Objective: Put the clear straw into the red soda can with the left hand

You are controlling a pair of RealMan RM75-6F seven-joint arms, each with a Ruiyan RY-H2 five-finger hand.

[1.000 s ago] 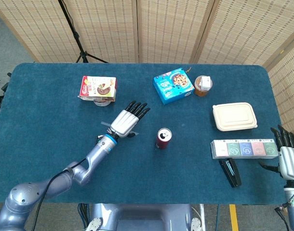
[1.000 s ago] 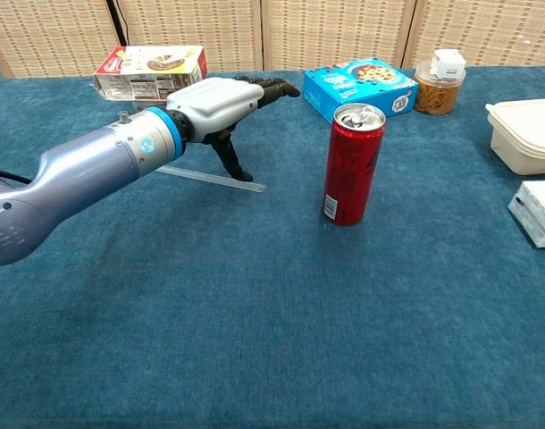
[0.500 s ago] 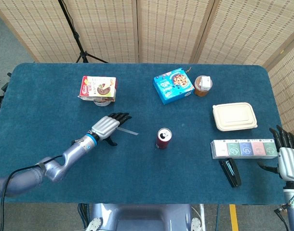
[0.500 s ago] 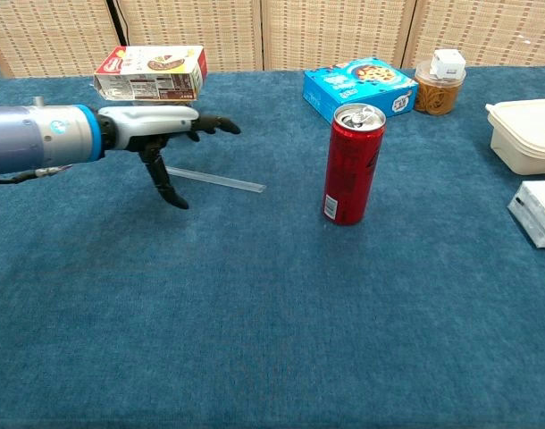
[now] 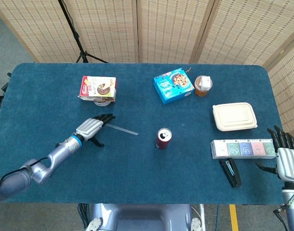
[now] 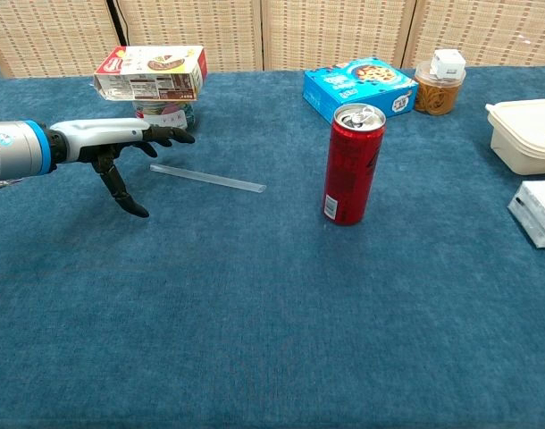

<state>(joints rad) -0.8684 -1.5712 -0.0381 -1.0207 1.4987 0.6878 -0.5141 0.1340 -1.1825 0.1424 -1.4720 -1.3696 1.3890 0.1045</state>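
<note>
The clear straw (image 6: 207, 178) (image 5: 122, 129) lies flat on the blue table, left of the red soda can (image 6: 353, 164) (image 5: 162, 138), which stands upright with its top open. My left hand (image 6: 112, 146) (image 5: 91, 128) hovers just left of the straw's near end, fingers stretched out and thumb pointing down, holding nothing. It does not touch the straw. My right hand (image 5: 286, 156) sits at the table's right edge with fingers spread, empty, near the row of small boxes.
A snack box on a jar (image 6: 151, 73) stands behind my left hand. A blue cookie box (image 6: 359, 87), a lidded cup (image 6: 437, 82), a beige lunch container (image 5: 234, 116), a row of small packets (image 5: 243, 148) and a black stapler (image 5: 230, 172) lie to the right.
My left hand has pulled back leftward and toward the near left, off the straw. The straw and can stay put. The right hand barely shifted.
</note>
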